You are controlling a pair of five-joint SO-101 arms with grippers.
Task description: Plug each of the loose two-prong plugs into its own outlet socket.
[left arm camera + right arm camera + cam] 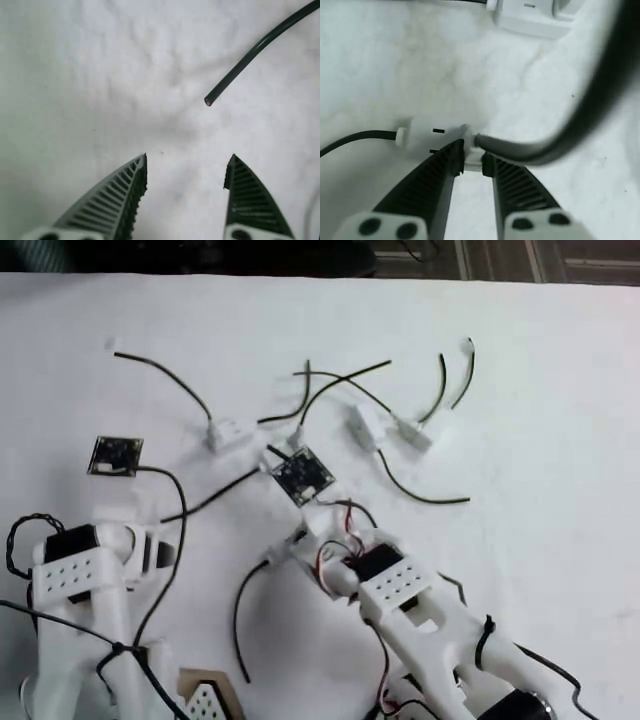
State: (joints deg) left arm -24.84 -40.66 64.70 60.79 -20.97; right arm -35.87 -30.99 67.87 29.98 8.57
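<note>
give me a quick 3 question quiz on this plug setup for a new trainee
1. True or false: the left jaws stand open over the table, holding nothing.
2. What are the right jaws closed on? A) a screwdriver B) a white plug C) a cup
3. Fill in: the loose black wire end ahead of the left jaws lies ____ them (touching / apart from).

Key: 1 true; 2 B; 3 apart from.

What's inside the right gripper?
A white plug, pinched at one end by the right gripper. The fingers cover that end, so I cannot tell where its prongs are.
</note>
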